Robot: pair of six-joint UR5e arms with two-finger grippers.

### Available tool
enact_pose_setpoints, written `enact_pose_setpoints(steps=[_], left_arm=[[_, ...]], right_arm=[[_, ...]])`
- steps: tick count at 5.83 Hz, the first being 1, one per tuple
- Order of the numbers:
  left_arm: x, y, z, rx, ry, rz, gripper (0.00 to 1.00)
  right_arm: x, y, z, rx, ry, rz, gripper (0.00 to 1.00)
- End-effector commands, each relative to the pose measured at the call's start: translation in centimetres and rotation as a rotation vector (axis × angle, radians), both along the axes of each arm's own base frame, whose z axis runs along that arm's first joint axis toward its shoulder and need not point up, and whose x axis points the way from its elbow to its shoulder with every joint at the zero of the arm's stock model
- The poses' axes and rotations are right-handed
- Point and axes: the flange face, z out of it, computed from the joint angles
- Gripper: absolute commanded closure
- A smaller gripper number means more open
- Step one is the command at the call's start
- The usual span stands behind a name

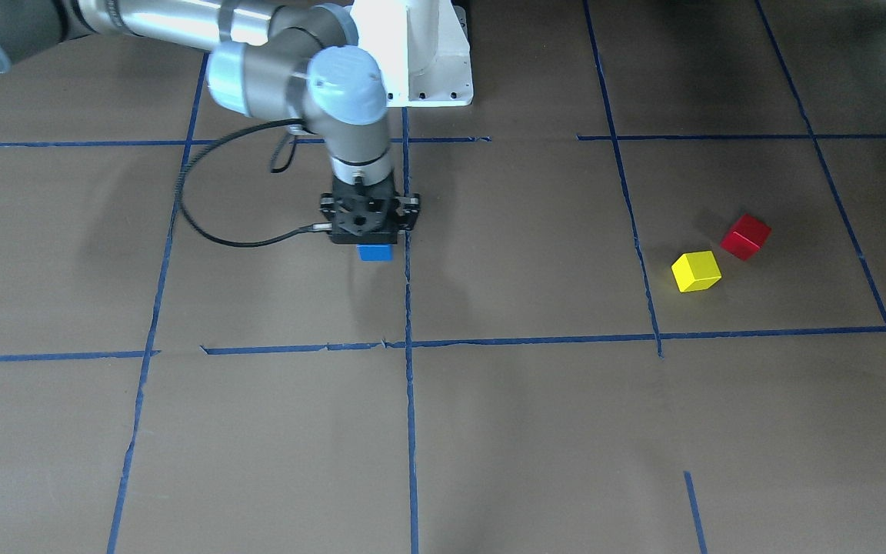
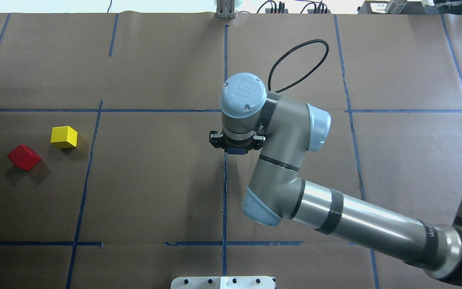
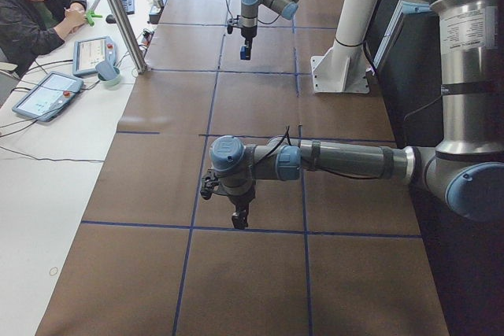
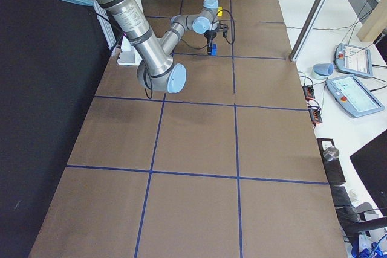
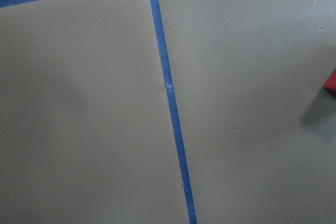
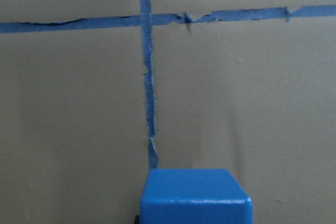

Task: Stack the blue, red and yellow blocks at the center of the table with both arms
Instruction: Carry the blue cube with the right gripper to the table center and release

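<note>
My right gripper (image 1: 370, 245) is shut on the blue block (image 1: 375, 252) and holds it, seemingly a little above the paper, beside the centre tape line. The blue block also shows in the overhead view (image 2: 237, 151) and the right wrist view (image 6: 195, 195). The yellow block (image 2: 64, 137) and the red block (image 2: 24, 157) lie close together, apart from each other, far on my left side. They also show in the front view, yellow (image 1: 696, 271) and red (image 1: 746, 236). My left gripper (image 3: 239, 218) hangs well above the table. I cannot tell if it is open or shut. The left wrist view catches only the red block's edge (image 5: 332, 83).
Brown paper with a grid of blue tape lines (image 2: 224, 192) covers the table. The white robot base (image 1: 428, 54) stands at the near edge. A cable (image 1: 204, 223) loops beside my right wrist. An operator (image 3: 35, 5) sits at a side desk with tablets.
</note>
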Motion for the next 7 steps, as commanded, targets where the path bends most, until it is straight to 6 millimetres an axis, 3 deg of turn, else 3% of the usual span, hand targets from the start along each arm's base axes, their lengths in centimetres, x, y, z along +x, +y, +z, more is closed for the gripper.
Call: enact_pose_setpoints(steps=[1,2,3,4,5,6,7], left_arm=[[0.1,0.0,0.0,-0.002,0.000,0.001,0.00],[0.1,0.0,0.0,-0.002,0.000,0.001,0.00],[0.1,0.0,0.0,-0.002,0.000,0.001,0.00],[0.1,0.0,0.0,-0.001,0.001,0.001,0.00],[0.1,0.0,0.0,0.001,0.002,0.001,0.00],[0.1,0.0,-0.1,0.003,0.000,0.001,0.00],[0.1,0.0,0.0,0.002,0.000,0.000,0.00]], right_arm=[[-4.9,0.4,0.6,0.003,-0.002,0.014,0.99],[-5.0,0.4,1.7,0.005,0.011,0.005,0.93],[-5.1,0.3,2.0,0.003,0.015,0.003,0.75],[-5.1,0.3,2.0,0.005,0.015,0.001,0.42],[-5.0,0.4,1.9,0.008,0.014,-0.002,0.01],[-4.7,0.3,1.3,0.026,0.002,-0.013,0.01],[-2.5,-0.5,-1.1,0.045,-0.044,0.006,0.01]])
